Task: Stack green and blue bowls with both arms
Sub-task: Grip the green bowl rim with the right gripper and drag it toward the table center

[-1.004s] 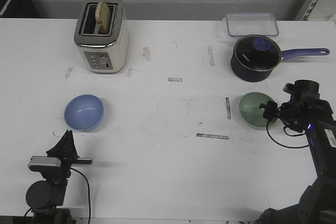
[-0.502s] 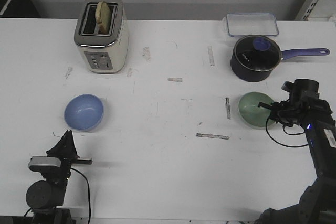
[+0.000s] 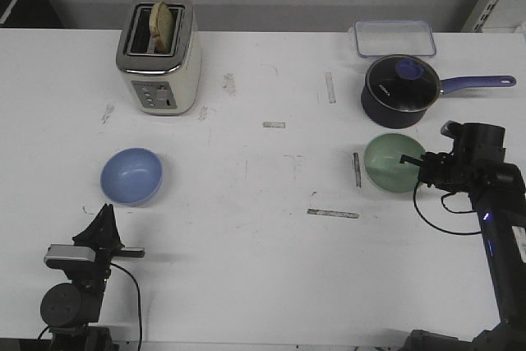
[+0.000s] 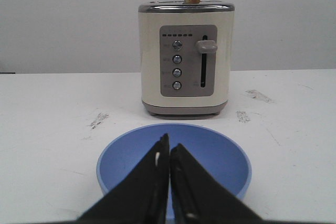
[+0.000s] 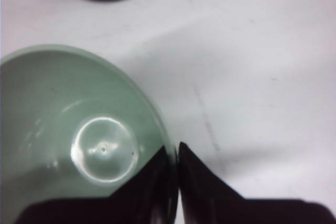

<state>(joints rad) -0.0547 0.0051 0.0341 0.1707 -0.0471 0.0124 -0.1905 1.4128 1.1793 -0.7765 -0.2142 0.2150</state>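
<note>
- The green bowl (image 3: pixel 393 162) is held up off the table just in front of the saucepan (image 3: pixel 399 92), its rim close to the pan's wall but not clearly touching; it looks tilted, its hollow facing partly away from the right arm.
- The right gripper (image 5: pixel 174 182) is clamped on the green bowl's rim, one finger inside the bowl and one outside, tips nearly together.
- In the right wrist view the green bowl is cut off at the picture's edge, and only a dark blurred slice of the saucepan shows.
- The blue bowl (image 3: pixel 131 176) rests flat on the table (image 3: pixel 263 228), mouth up, in front of the toaster (image 3: pixel 159 53) and well apart from it.
- A wide stretch of bare table lies between the two bowls, crossed only by scuffs and tape marks.
- The left gripper (image 4: pixel 169 156) has its fingers pressed together with nothing between them, pointing at the blue bowl and toaster from the near side; its tips hide part of the bowl's near rim.
- A clear lidded box (image 3: pixel 394 38) lies behind the saucepan, near the table's far edge.
- A slice of bread stands in the toaster, its top cut off in the left wrist view.
</note>
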